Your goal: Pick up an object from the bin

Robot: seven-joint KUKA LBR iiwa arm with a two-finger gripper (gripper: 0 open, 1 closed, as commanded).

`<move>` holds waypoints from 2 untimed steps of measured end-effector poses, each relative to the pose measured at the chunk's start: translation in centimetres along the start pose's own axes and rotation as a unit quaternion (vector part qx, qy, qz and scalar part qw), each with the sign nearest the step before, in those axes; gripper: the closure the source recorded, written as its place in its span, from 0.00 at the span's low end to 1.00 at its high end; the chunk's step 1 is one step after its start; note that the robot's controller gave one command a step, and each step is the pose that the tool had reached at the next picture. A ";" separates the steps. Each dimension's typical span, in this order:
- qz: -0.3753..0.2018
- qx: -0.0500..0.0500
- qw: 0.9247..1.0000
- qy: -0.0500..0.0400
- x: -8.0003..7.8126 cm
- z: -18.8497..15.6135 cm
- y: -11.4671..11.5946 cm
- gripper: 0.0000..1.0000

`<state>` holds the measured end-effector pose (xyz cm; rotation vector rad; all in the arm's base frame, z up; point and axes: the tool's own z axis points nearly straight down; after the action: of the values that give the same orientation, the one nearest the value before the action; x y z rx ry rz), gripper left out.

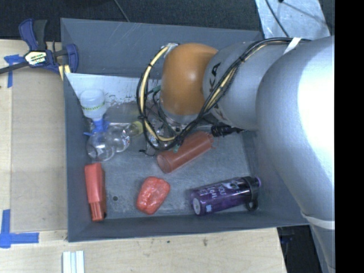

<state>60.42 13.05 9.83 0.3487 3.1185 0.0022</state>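
The dark body of my gripper (161, 131) shows under the arm's orange cover, low in the middle of the bin. Just below and to its right lies a reddish-brown cylinder (185, 151), tilted, with its upper end tucked beneath the arm. To the gripper's left lies a clear plastic bottle (108, 138) with a white cap and a blue collar. A small dark piece (149, 151) sits on the floor right beneath the gripper.
A red crumpled lump (152, 195) and a purple bottle (224, 195) lie along the front wall. A red tube (95, 191) lies in the front left corner. A white sheet (114, 87) leans on the back wall. The arm covers the bin's right side.
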 end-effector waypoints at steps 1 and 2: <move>0.000 0.000 1.000 0.000 0.0 0.0 0.0 0.00; 0.000 0.000 1.000 0.000 0.0 0.0 0.0 0.00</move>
<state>60.43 13.03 9.84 0.3501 3.1182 0.0022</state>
